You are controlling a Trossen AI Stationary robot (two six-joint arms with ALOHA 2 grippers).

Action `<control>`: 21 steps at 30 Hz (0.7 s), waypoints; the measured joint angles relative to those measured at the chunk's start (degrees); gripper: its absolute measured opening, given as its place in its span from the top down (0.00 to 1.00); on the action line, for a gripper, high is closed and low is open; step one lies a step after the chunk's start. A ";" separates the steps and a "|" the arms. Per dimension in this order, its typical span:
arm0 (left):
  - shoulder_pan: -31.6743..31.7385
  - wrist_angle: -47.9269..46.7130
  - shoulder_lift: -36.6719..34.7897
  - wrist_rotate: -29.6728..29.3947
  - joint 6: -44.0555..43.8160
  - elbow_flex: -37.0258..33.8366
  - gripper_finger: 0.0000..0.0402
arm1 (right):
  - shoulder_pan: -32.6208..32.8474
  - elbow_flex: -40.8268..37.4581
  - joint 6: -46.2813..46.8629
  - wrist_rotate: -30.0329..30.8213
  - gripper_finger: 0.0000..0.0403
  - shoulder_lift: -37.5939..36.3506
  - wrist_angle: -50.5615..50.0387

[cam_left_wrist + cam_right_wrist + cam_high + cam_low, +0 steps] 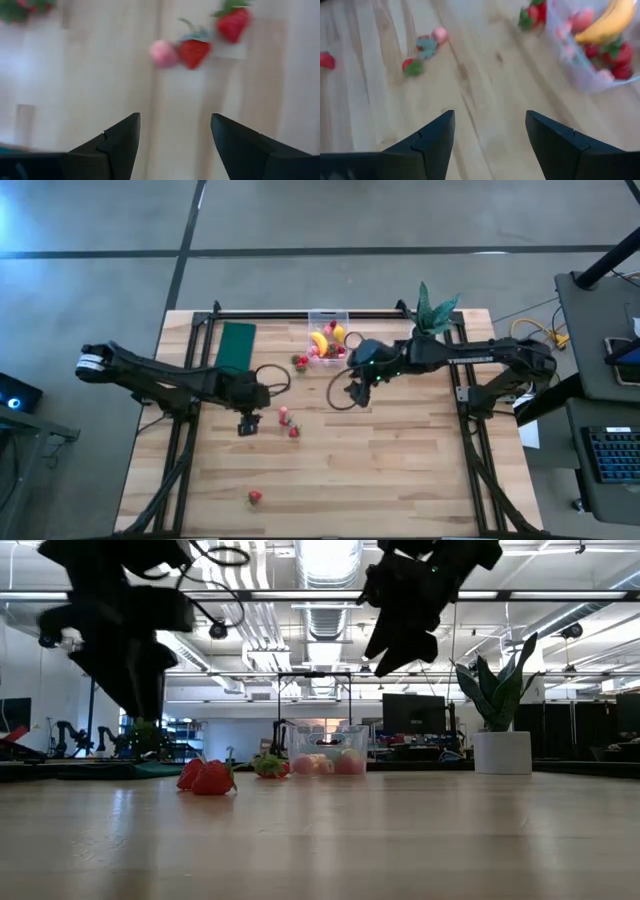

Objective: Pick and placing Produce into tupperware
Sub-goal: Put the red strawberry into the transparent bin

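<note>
The clear tupperware (328, 338) stands at the table's far middle, holding a yellow banana (612, 20), a lemon (338, 333) and red and pink strawberries. Two strawberries lie just outside it. Two more strawberries (288, 423) lie mid-table, beside a pink fruit (163, 53), and another (255, 497) lies near the front edge. My left gripper (248, 425) hovers open just left of the mid-table pair, holding nothing. My right gripper (357, 392) hangs open above bare wood, to the near right of the tupperware, with nothing in it.
A dark green pad (237, 345) lies left of the tupperware. A potted plant (435, 310) in a white pot stands at the far right. Black cable loops (340, 390) hang in the air near both grippers. Open wood stretches along the near half of the table.
</note>
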 joint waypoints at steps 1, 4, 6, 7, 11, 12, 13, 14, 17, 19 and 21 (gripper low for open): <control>-1.40 0.05 -0.92 0.11 -0.57 -0.49 0.43 | 0.67 1.20 0.65 0.02 0.42 0.98 -1.72; -5.83 -0.44 -3.77 3.44 -5.29 -1.80 0.43 | 2.48 4.34 1.94 0.24 0.42 3.71 -4.94; -9.07 -0.90 -5.54 6.82 -9.23 -2.25 0.43 | 3.61 5.98 2.03 0.52 0.42 5.58 -7.24; -10.93 -1.63 -6.27 7.95 -11.42 -2.26 0.43 | 4.13 6.70 2.02 0.68 0.42 6.33 -7.74; -18.16 -1.10 -7.87 12.68 -19.45 -2.20 0.43 | 6.15 9.46 2.00 1.97 0.42 9.20 -10.88; -19.88 -0.66 -7.90 14.10 -21.64 -2.14 0.43 | 6.49 9.90 2.00 2.08 0.42 9.69 -11.18; -21.59 -0.38 -7.83 15.49 -23.91 -2.14 0.43 | 6.87 10.38 2.00 2.17 0.42 10.36 -11.77; -23.25 -0.43 -7.46 16.66 -26.06 -2.20 0.43 | 7.18 10.95 1.99 2.54 0.42 10.94 -11.72; -28.11 2.16 -5.20 17.62 -30.75 -2.15 0.43 | 7.75 12.29 2.00 3.37 0.42 12.07 -12.02; -30.55 4.74 -3.17 17.60 -32.89 -1.76 0.43 | 8.05 12.64 3.12 4.03 0.42 12.25 -11.48; -32.21 7.54 -0.39 17.44 -34.99 -1.08 0.43 | 8.47 12.48 4.46 4.54 0.42 11.95 -11.99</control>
